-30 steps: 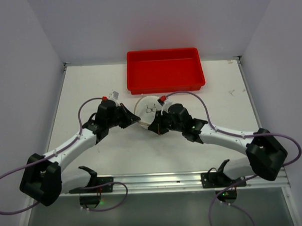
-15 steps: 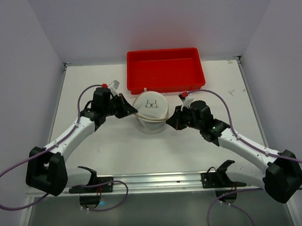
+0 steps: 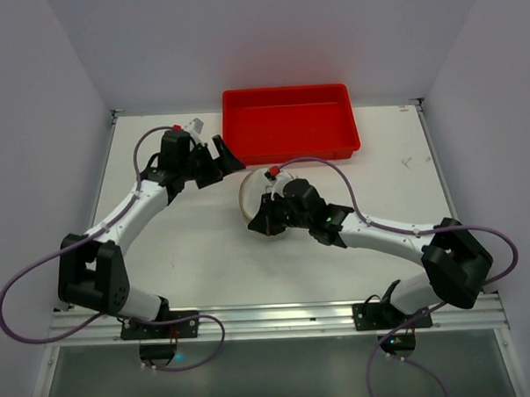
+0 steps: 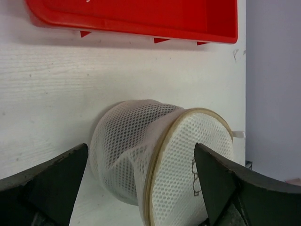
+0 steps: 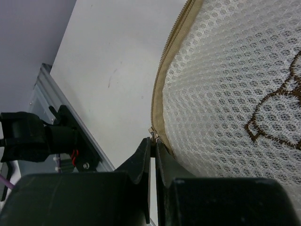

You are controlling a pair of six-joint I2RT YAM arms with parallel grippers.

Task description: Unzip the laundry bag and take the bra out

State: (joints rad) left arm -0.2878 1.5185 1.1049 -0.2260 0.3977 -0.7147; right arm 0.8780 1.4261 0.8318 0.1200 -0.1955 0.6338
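On the table (image 3: 175, 255), in front of the red tray (image 3: 291, 152): the laundry bag (image 3: 250, 192), near the tray's front wall but not touching it. The right wrist covers much of it from above.

- Left wrist view: bag is standing on its base, mesh wall toward the tray and round face with the bra icon (image 4: 194, 176) turned sideways. A tan zipper band (image 5: 161, 96) runs round the rim of that face.
- Contents: the mesh is whitish all over and I can't tell what's inside. No bra visible in any view.
- Tray: at the back edge of the table, long side facing the arms.
- Left gripper (image 3: 225, 158): jaws spread wide, just left of the bag and not touching it. Its fingers frame the bag in its own camera.
- Right gripper (image 3: 259, 225): jaws pressed together at the bag's near-left rim, and the zipper pull (image 5: 151, 131) comes out right at the tips. Reads as pinched on the pull.

Versus half a second ago:
- Left gripper was closed against the bag's left rim. It has now let go and backed off.
- Right gripper was at the bag's right side. It has come round to the near-left, forearm crossing the front.
- Bag stood as an upright drum, icon up. Its top face is now tilted.
- Tray unmoved.
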